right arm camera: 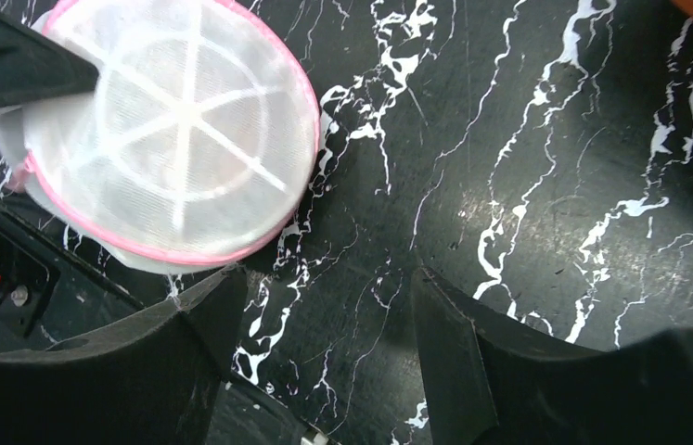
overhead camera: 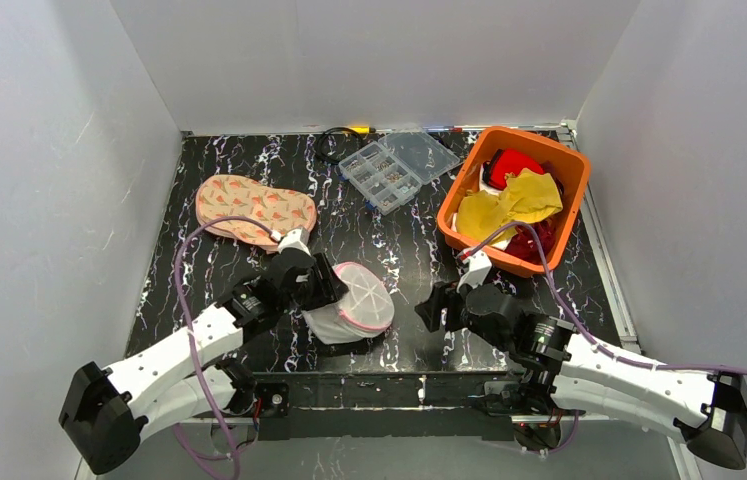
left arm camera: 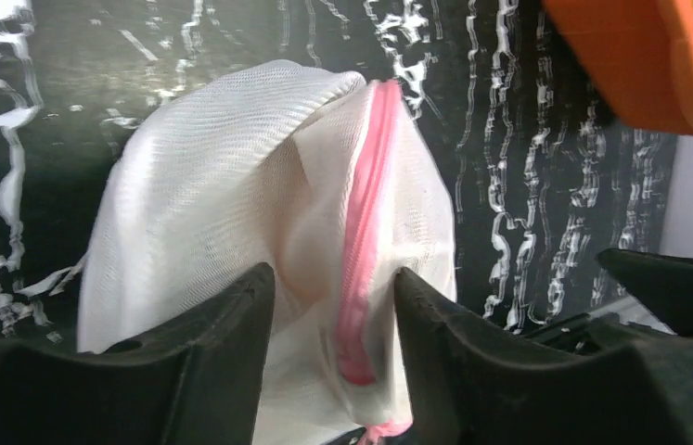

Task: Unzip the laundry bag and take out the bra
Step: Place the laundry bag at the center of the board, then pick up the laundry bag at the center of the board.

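Left claw (left arm camera: 333, 278) stood part open astride the zip (left arm camera: 365, 204) of the laundry bag (overhead camera: 357, 303), holding nothing; right claw (right arm camera: 326, 278) gaped empty; unpinned, the bag could drag under zip pull

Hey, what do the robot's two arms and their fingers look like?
The left arm and the right arm both have smooth white shells with black joints. A thin purple cable loops along each one. The fingers are matte black, blunt wedges.
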